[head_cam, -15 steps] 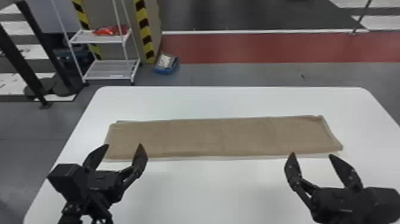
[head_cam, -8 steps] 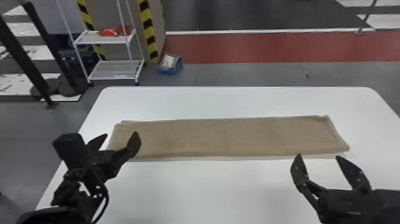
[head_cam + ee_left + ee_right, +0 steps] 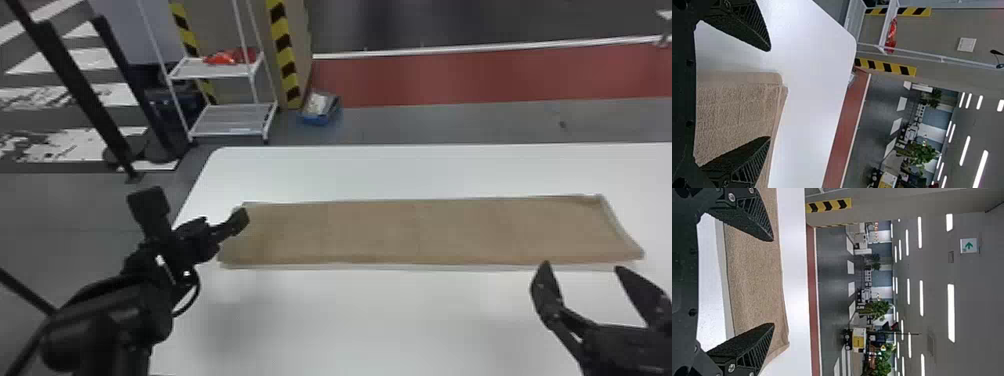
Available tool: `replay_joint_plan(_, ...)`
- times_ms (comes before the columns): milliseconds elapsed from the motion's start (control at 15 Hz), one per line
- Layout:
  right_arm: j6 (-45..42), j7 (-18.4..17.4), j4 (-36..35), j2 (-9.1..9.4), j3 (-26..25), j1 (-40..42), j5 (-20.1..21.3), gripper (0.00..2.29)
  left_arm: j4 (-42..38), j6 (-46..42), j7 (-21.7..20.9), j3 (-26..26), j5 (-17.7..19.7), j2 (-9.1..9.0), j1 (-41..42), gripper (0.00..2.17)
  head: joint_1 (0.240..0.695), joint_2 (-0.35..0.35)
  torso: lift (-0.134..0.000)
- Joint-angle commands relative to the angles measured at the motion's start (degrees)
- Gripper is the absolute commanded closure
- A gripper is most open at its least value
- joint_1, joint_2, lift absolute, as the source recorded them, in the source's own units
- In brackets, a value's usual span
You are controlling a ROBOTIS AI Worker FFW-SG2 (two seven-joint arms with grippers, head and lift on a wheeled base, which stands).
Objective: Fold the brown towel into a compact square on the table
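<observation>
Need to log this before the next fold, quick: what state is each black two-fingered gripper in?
Left black gripper: open, holding nothing.
Right black gripper: open, holding nothing.

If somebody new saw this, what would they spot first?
Probably the long brown towel, stretched flat across the white table. Next, the open black grippers: the left near its left end, the right near its right. Behind, yellow-and-black stripes stand beside a white rack.

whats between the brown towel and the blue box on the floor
From the brown towel to the blue box, the head view shows bare white tabletop, then grey floor.
</observation>
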Motion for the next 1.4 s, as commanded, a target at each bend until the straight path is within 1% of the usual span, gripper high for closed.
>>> replay_joint_plan(0, 0.1, 0.0, 0.4, 0.05, 0.0, -0.3, 0.0, 0.12, 5.2, 0.7, -0.3, 0.0, 0.0, 1.7, -2.9, 0.08, 0.695, 0.175, -0.1)
replay_joint_plan(67, 0.1, 0.0, 0.6, 0.05, 0.0, -0.4, 0.0, 0.12, 6.9, 1.0, -1.0, 0.6, 0.0, 2.23, -3.7, 0.08, 0.695, 0.18, -0.1)
replay_joint_plan(200, 0.1, 0.0, 0.8, 0.05, 0.1, -0.6, 0.0, 0.12, 9.0, 2.3, -2.7, 1.3, 0.2, 2.4, -4.6, 0.08, 0.695, 0.187, -0.1)
replay_joint_plan(400, 0.3, 0.0, 0.9, 0.05, 0.1, -0.7, 0.0, 0.12, 9.0, 7.2, -5.1, 1.5, 2.2, 2.67, -4.6, 0.09, 0.695, 0.19, -0.099)
replay_joint_plan(467, 0.3, 0.1, 0.9, 0.05, 0.2, -0.8, 0.0, 0.12, 9.0, 7.5, -5.8, 1.4, 2.4, 2.67, -4.6, 0.11, 0.695, 0.186, -0.099)
replay_joint_plan(600, 0.3, 0.0, 1.1, 0.05, 0.1, -0.9, -0.1, 0.12, 8.6, 8.8, -6.9, 1.3, 2.9, 2.58, -4.6, 0.17, 0.695, 0.177, -0.099)
replay_joint_plan(733, 0.3, 0.0, 1.4, 0.05, 0.1, -1.0, -0.2, 0.12, 8.4, 10.3, -8.7, 0.9, 2.8, 2.58, -4.6, 0.33, 0.695, 0.167, -0.099)
replay_joint_plan(800, 0.3, 0.0, 1.4, 0.05, 0.1, -1.0, -0.2, 0.12, 8.1, 10.9, -10.3, 0.6, 2.6, 2.58, -4.5, 0.58, 0.695, 0.162, -0.099)
replay_joint_plan(867, 0.3, 0.0, 1.5, 0.05, 0.0, -1.0, -0.2, 0.12, 7.7, 10.9, -11.3, 0.6, 2.6, 2.58, -4.2, 1.01, 0.695, 0.157, -0.099)
replay_joint_plan(933, 0.3, 0.0, 1.6, 0.05, 0.0, -1.1, -0.2, 0.12, 6.7, 11.4, -11.4, 0.8, 2.6, 2.58, -3.9, 1.38, 0.695, 0.143, -0.099)
replay_joint_plan(1000, 0.3, 0.0, 1.6, 0.05, 0.1, -1.1, -0.2, 0.12, 5.9, 12.1, -11.4, 1.1, 2.7, 2.58, -3.6, 1.8, 0.695, 0.14, -0.099)
replay_joint_plan(1067, 0.3, 0.0, 1.7, 0.05, 0.1, -1.2, -0.2, 0.12, 4.4, 13.9, -11.3, 1.4, 2.7, 2.49, -3.3, 2.09, 0.695, 0.138, -0.099)
replay_joint_plan(1133, 0.3, 0.0, 1.7, 0.05, 0.1, -1.2, -0.2, 0.12, 3.6, 14.7, -11.4, 1.5, 2.7, 2.49, -3.0, 2.15, 0.695, 0.139, -0.099)
replay_joint_plan(1333, 0.3, 0.0, 1.8, 0.05, 0.0, -1.3, -0.2, 0.12, 0.7, 14.7, -12.0, 1.6, 2.8, 2.58, -2.0, 2.15, 0.695, 0.142, -0.099)
